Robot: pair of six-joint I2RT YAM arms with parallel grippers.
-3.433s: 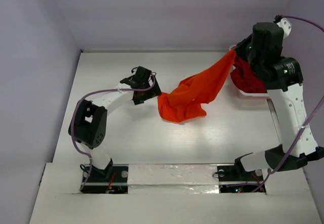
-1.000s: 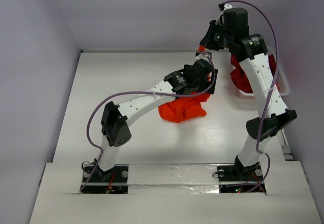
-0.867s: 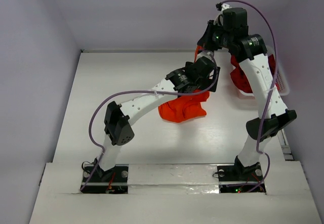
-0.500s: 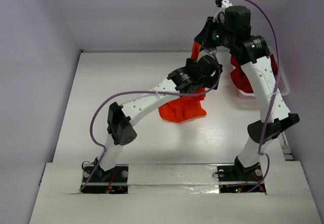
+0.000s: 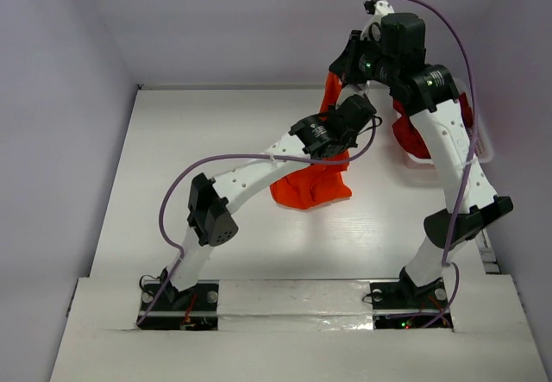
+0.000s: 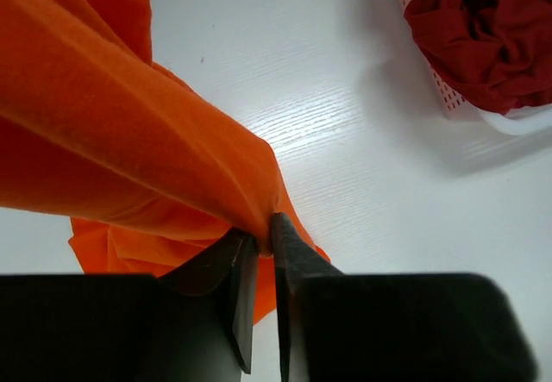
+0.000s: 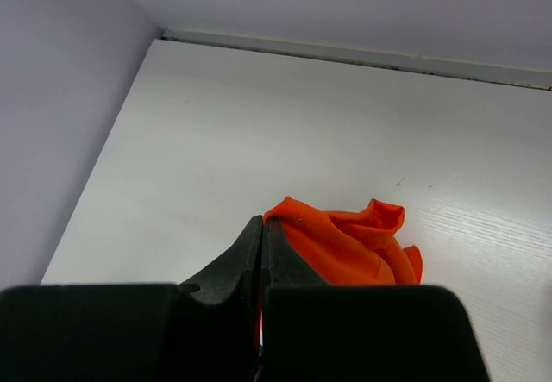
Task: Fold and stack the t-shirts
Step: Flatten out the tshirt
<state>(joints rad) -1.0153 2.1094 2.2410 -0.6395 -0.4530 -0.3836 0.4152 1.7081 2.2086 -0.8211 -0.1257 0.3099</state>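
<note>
Left jaws, right jaws each pinching orange t-shirt (image 5: 309, 189); crimson t-shirt (image 6: 492, 37) heaped in white basket (image 6: 517, 123).

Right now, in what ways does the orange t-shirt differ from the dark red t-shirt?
Colour: the orange t-shirt is bright, the dark red t-shirt deep crimson.
Grip: the left gripper and the right gripper both pinch the orange t-shirt and hold it up; the dark red t-shirt is untouched.
Place: the orange t-shirt's lower part rests on the table; the dark red t-shirt lies crumpled in the white basket.
Neither is folded.
</note>
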